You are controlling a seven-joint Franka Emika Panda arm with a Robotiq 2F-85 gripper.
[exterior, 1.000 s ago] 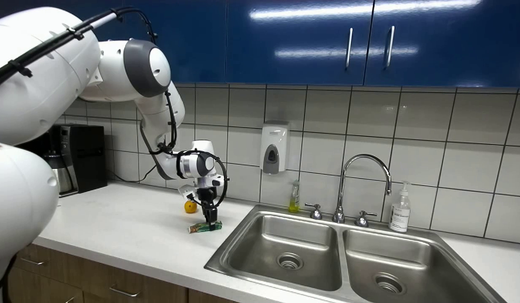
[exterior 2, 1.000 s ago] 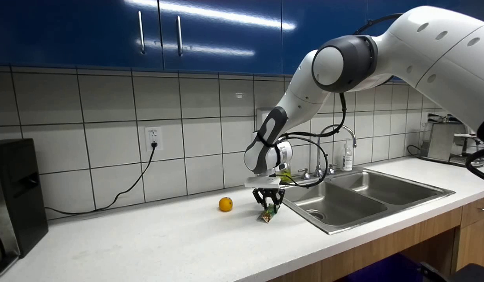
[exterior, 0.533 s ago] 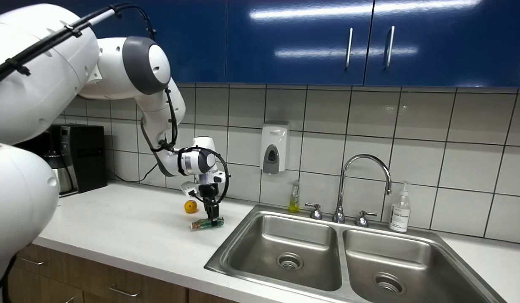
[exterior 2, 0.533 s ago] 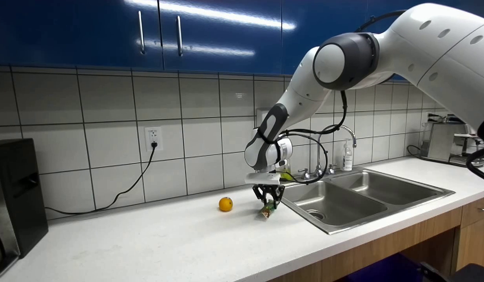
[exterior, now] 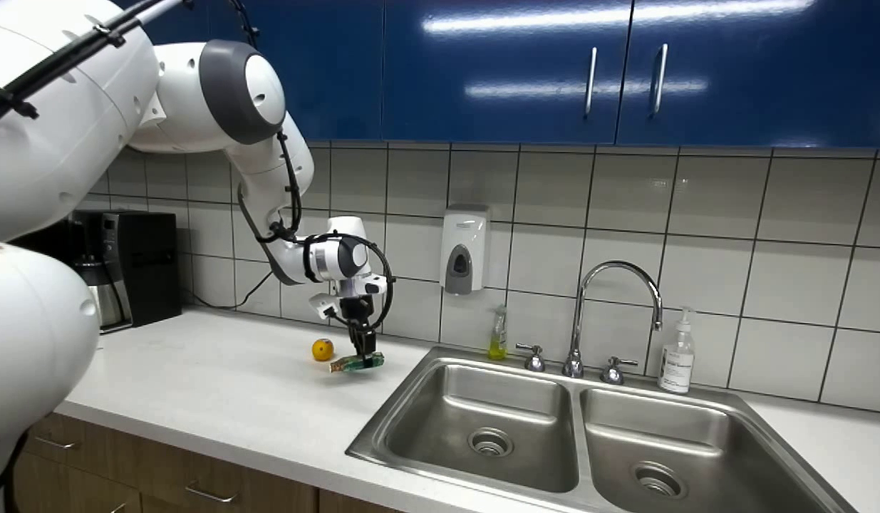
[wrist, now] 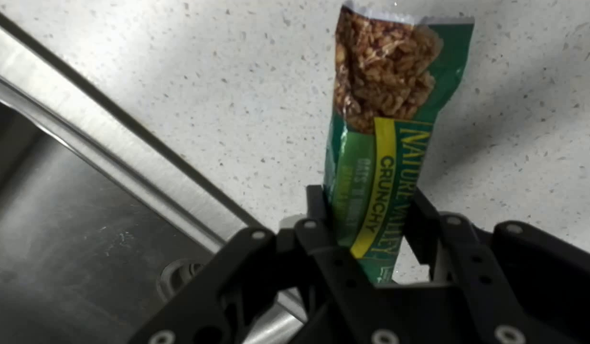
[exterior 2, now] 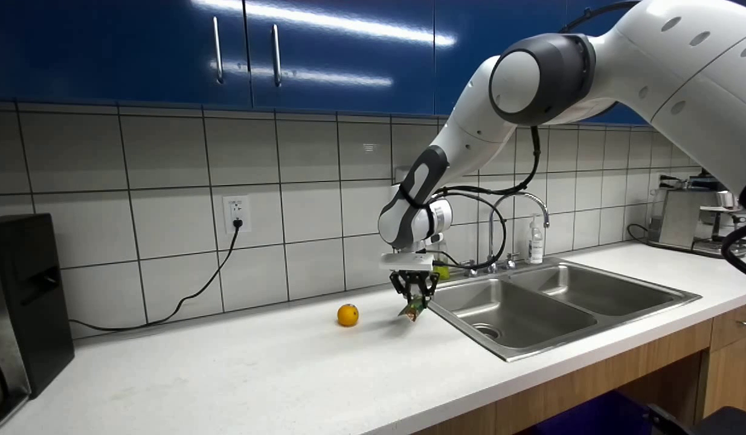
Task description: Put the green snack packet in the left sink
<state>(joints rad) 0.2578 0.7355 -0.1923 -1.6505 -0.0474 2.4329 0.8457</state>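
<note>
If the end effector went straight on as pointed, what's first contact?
Most likely the white countertop: the end effector points down over it, beside the left sink. The green snack packet in its grip may make the contact; the gap is hard to judge.

End effector point(exterior 2: 417, 301) gripping packet point(exterior 2: 414, 310), counter point(exterior 2: 258, 374) below

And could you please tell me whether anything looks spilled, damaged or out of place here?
Nothing stands out: the Nature Valley Crunchy bar in the gripper shows no tear on its visible side, the pump bottle stands upright by the faucet, and I see no spill.
</note>
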